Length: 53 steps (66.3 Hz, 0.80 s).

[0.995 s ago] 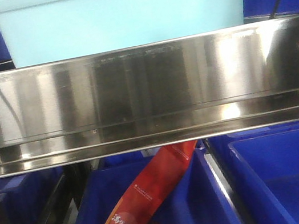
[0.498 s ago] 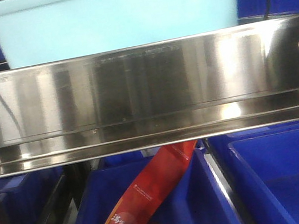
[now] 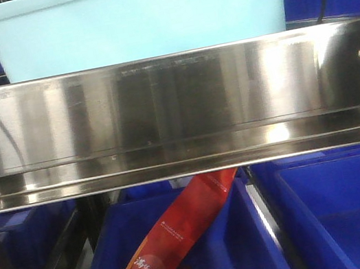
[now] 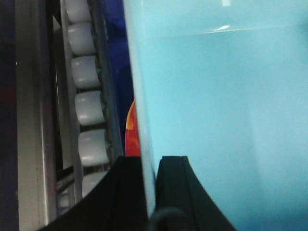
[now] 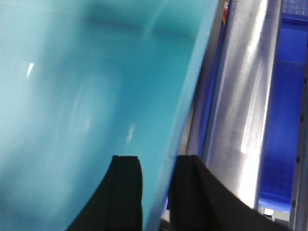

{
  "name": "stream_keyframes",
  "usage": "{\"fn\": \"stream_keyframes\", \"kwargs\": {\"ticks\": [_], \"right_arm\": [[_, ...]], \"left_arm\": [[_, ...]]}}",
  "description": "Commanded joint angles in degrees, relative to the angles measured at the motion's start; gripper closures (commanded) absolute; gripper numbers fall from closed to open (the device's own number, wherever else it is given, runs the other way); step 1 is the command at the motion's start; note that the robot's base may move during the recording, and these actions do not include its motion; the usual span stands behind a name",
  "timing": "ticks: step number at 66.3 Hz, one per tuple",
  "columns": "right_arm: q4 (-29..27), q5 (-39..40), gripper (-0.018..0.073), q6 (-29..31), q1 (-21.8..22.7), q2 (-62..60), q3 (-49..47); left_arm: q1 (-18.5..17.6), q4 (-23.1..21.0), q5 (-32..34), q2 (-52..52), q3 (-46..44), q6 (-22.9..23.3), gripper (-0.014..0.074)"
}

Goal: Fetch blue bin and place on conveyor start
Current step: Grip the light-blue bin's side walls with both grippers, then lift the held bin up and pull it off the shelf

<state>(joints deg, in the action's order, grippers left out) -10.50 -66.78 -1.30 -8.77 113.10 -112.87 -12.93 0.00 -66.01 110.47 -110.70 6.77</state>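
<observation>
At each wrist, one gripper clamps a side wall of the single blue bin (image 3: 138,16) between two black fingers: the left gripper (image 4: 149,166) straddles the rim, and the right gripper (image 5: 156,166) does likewise. The bin shows above the steel shelf rail (image 3: 175,107), its base hidden. One row of white rollers (image 4: 89,108) runs beside it. Below the rail stand three dark blue bins (image 3: 348,216). One red packet (image 3: 177,236) in the middle bin bears white Chinese characters, too small to read.
</observation>
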Motion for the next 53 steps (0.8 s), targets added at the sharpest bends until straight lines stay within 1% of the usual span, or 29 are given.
{"fn": "stream_keyframes", "kwargs": {"ticks": [1, 8, 26, 31, 38, 47, 53], "right_arm": [[1.1, 0.2, 0.0711, -0.8, 0.1, -2.6, -0.4], [1.1, -0.4, 0.0711, -0.8, 0.1, -5.8, -0.4], [1.2, -0.8, 0.0711, -0.8, 0.1, -14.9, -0.4], [1.4, 0.2, 0.0711, -0.8, 0.1, -17.3, -0.6], [1.8, 4.7, 0.0711, -0.7, 0.1, -20.4, -0.6], [4.3, 13.6, 0.0711, -0.6, 0.1, -22.6, -0.6], [4.7, 14.6, 0.0711, -0.6, 0.1, -23.0, -0.6]], "left_arm": [[-0.4, -2.4, -3.3, -1.5, -1.4, -0.1, 0.0708], [-0.5, -3.3, -3.9, -3.6, -3.6, -0.1, 0.0708], [-2.1, -3.3, -3.9, -10.5, -9.3, -0.1, 0.0708], [-2.3, -3.3, -3.9, -12.0, -10.6, -0.1, 0.0708], [-2.8, -3.3, -3.9, -13.7, -12.2, -0.1, 0.0708], [-2.8, -3.3, 1.4, -14.8, -12.5, -0.1, 0.0708], [-2.8, -3.5, 2.5, -14.8, -12.5, -0.1, 0.0708]]}}
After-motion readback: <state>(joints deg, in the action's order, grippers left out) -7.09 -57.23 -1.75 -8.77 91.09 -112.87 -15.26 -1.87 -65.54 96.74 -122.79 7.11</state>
